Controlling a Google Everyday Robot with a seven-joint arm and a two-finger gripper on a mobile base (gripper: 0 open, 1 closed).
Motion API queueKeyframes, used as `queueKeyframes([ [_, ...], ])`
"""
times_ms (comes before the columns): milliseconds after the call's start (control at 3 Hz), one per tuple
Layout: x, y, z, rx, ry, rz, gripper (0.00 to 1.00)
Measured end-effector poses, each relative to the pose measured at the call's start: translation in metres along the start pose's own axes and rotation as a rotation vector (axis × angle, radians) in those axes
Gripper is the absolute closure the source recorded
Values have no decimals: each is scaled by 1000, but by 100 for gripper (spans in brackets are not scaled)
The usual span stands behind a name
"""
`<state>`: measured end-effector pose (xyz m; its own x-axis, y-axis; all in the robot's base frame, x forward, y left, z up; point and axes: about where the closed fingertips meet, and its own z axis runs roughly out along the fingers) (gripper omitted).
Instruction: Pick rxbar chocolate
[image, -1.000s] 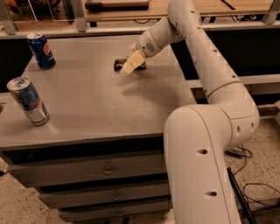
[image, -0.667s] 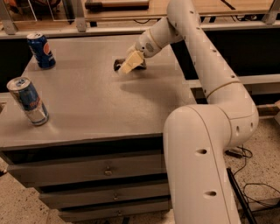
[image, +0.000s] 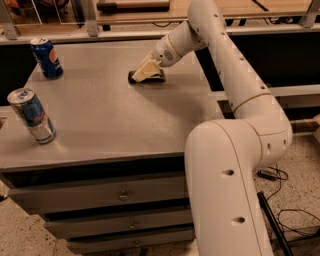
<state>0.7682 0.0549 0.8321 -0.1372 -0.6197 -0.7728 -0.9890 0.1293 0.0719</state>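
Observation:
The rxbar chocolate (image: 158, 78) is a small dark flat bar lying on the grey table top (image: 110, 115), towards the back and right of the middle. Only its dark ends show on either side of my gripper. My gripper (image: 144, 73), with cream-coloured tips, is down on top of the bar at table level and covers most of it. The white arm reaches to it from the right.
A blue soda can (image: 46, 58) stands at the back left of the table. A silver and blue can (image: 31, 115) stands near the front left edge. Drawers (image: 120, 195) sit under the table top. Cables (image: 280, 210) lie on the floor at the right.
The gripper has shifted slightly left and down over the bar. The cans have not moved.

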Motion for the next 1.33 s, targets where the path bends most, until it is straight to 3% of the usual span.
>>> queueKeyframes([
  [333, -1, 0, 3, -1, -2, -1, 95],
  [667, -1, 0, 3, -1, -2, -1, 100],
  [1333, -2, 0, 3, -1, -2, -1, 100],
])
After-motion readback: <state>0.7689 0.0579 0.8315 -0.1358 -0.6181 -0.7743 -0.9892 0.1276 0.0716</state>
